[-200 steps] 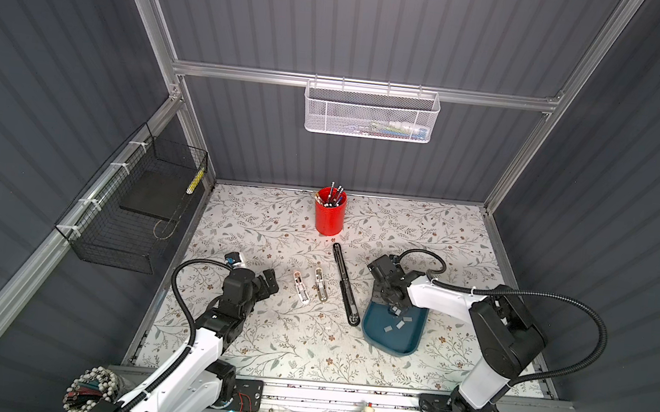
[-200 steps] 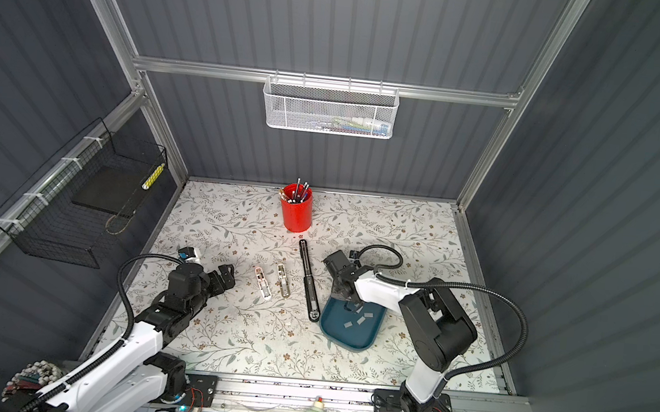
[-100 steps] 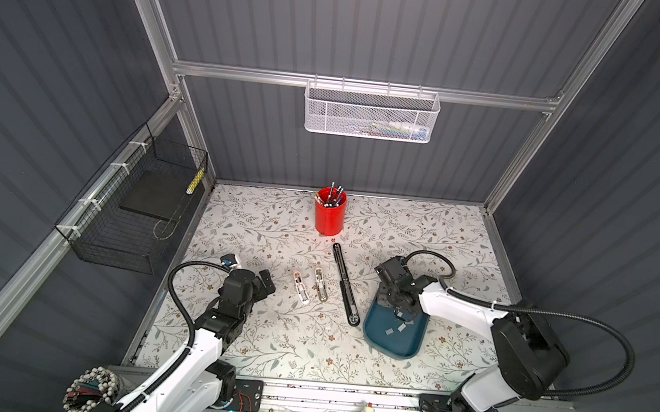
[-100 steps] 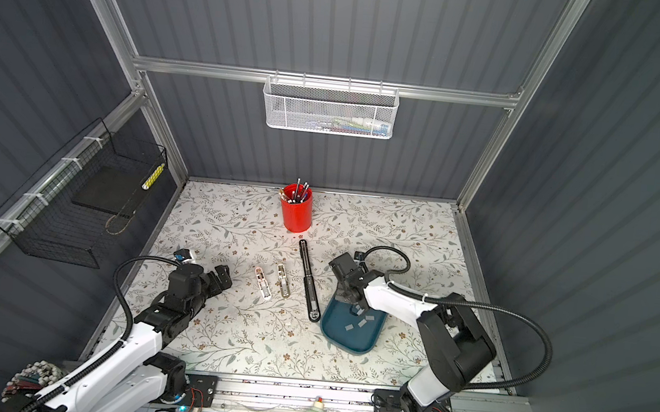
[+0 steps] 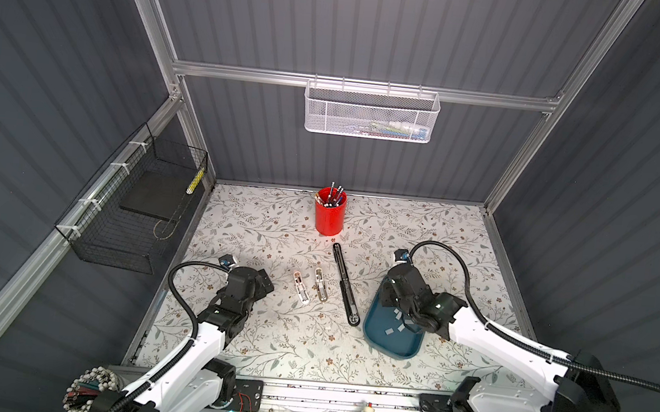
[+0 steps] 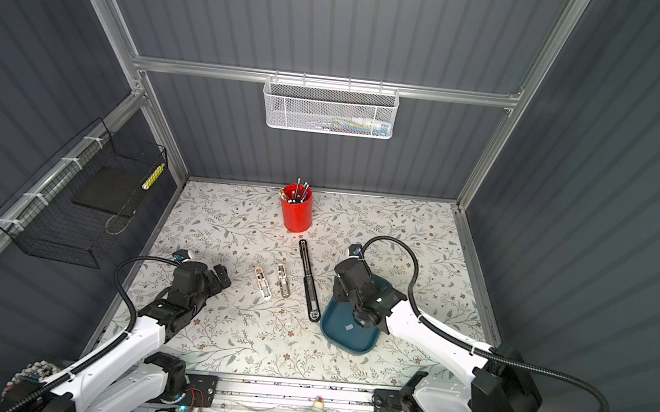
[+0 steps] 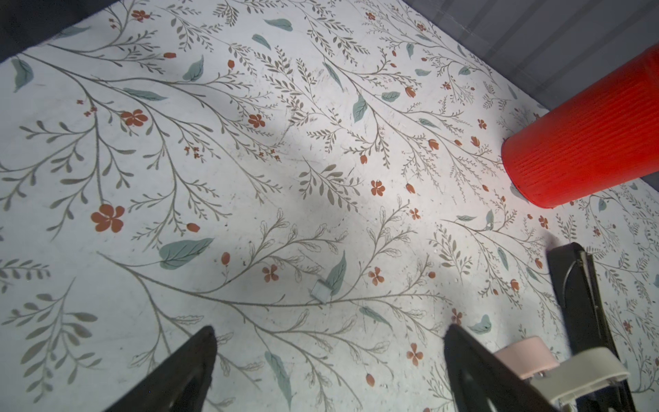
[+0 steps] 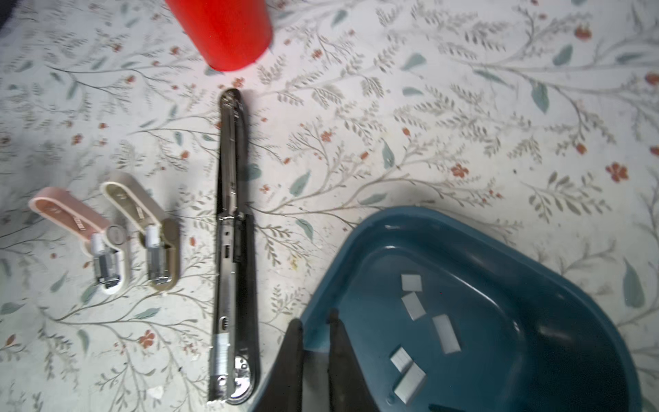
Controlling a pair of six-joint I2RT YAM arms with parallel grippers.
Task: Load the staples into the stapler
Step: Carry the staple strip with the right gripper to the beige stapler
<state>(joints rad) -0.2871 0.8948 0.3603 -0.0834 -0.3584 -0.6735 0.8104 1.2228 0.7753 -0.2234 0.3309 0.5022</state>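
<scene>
In the teal tray: the staples, small pale grey strips of joined metal, lay loose on the floor of the shallow dark teal plastic tray, right of centre in the lower part of both top views. Five strips showed in the right wrist view.
Right gripper: the right gripper hung over the tray's left rim, the side facing the black stapler. Its black fingers were drawn almost together, with a grey strip gripped between them.
Left gripper: the left gripper hovered over the floral tabletop at lower left of both top views, jaws spread wide and grasping nothing.
Staplers: the long black metal stapler, folded open flat, lay just left of the tray. A small pink-and-white stapler and a small beige stapler lay open further left.
Risk, grip: a strip pinched by its thin edge would probably twist, break apart or drop short of the channel.
Risk, rim: fingers this close to the rim could catch it and push the tray into the black stapler.
Risk, stray: a stray pale grey strip lay on the tabletop ahead of the left gripper, easily lost against the pattern.
Hard to make out: which stapler the task meant, and whether the black stapler's channel already held staples. In both top views the right arm covered much of the tray.
</scene>
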